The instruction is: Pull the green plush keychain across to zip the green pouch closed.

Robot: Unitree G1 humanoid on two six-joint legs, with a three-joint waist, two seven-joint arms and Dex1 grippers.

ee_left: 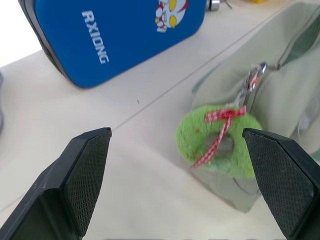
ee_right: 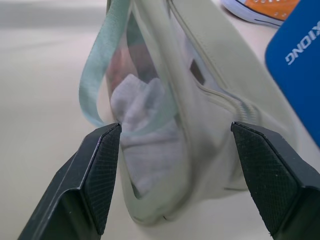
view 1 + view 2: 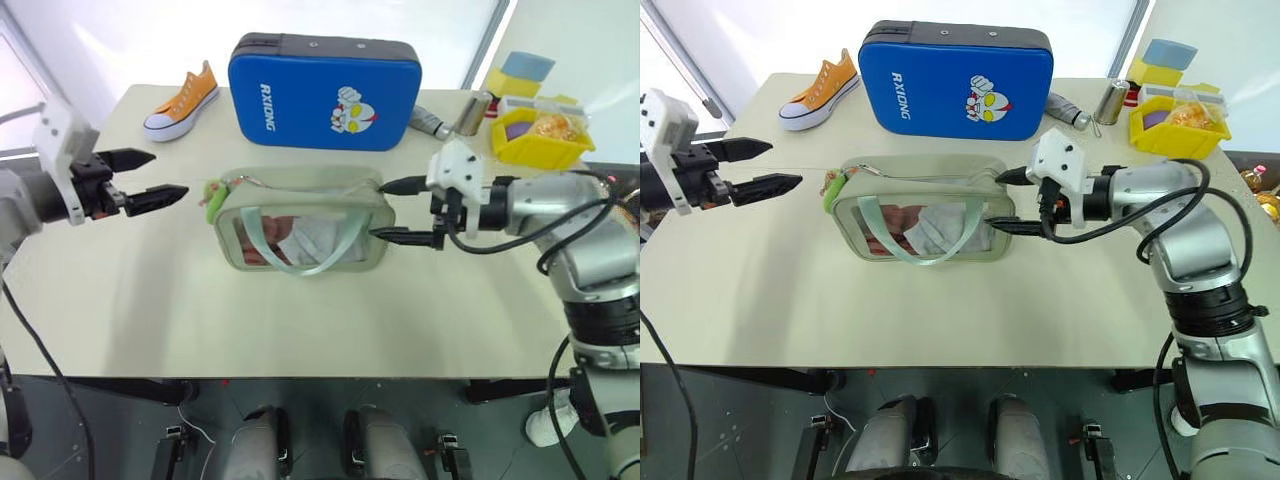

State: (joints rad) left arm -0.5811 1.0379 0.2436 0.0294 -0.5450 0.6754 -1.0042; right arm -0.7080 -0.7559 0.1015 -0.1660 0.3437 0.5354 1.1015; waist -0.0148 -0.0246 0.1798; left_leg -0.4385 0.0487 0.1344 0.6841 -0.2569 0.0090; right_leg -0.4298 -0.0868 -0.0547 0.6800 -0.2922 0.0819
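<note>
Green pouch [image 3: 300,220] stands upright mid-table [image 3: 120,300], clear window facing front w/ pale strap handle [image 3: 300,250] looped over it; pinkish & white cloth items visible inside. Green plush keychain [image 3: 213,196] sits at the pouch's left end, hanging off the zipper pull; in left wrist view it's a fuzzy green ring w/ a red-checked bow [image 1: 218,131], hanging against the pouch corner. Left gripper [image 3: 150,178] is to the left of the keychain, apart from it, fingers spread wide, nothing btwn them. Right gripper [image 3: 395,211] is at the pouch's right end, fingers wide, one either side of that end; can't tell if they touch the fabric. Behind the pouch: blue case [image 3: 322,88] marked RXIONG, orange sneaker [image 3: 182,100] to its left, yellow bin [image 3: 540,135] far right.
</note>
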